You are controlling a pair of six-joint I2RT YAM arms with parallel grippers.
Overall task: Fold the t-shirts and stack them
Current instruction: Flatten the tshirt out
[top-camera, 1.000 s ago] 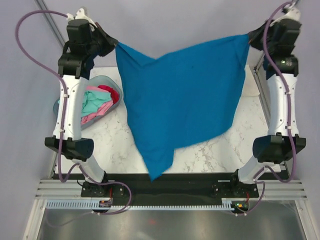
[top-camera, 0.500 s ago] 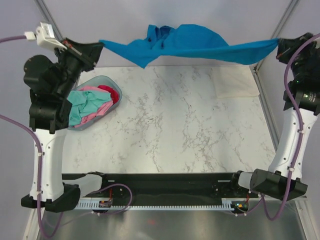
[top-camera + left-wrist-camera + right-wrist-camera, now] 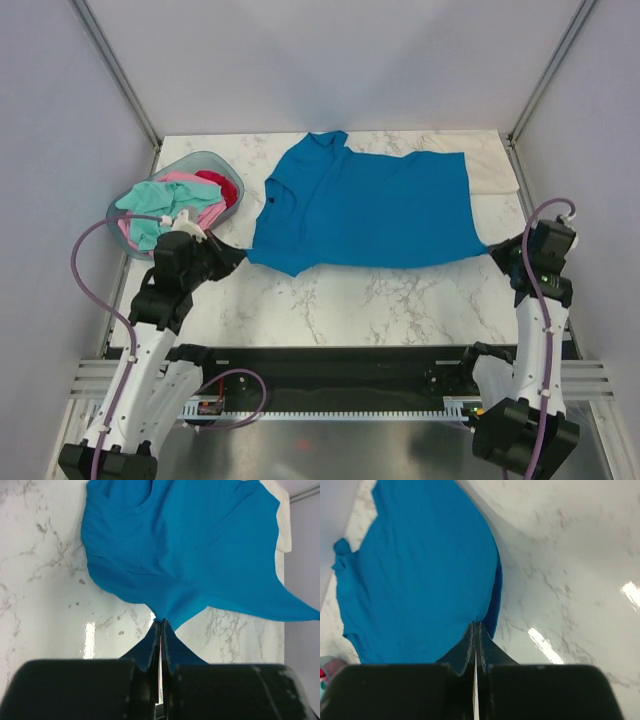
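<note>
From above, the blue shirt (image 3: 365, 210) lies spread nearly flat on the far half of the tabletop (image 3: 330, 300), collar towards the far left. Its right edge meets the cream shirt (image 3: 492, 168), which lies in the far right corner. The left fingers (image 3: 232, 254) pinch its near left corner and the right fingers (image 3: 500, 252) its near right corner, both well above the marble. At the left edge the basket (image 3: 112, 215) holds a green shirt (image 3: 150, 200), a pink shirt (image 3: 185, 180) and a red shirt (image 3: 225, 187), heaped together.

The left wrist view shows those fingers (image 3: 157, 634) pressed together on a drawn-out point of blue cloth, with the shirt fanning out beyond.

The right wrist view shows the right fingers (image 3: 471, 636) likewise closed on a blue corner.
</note>
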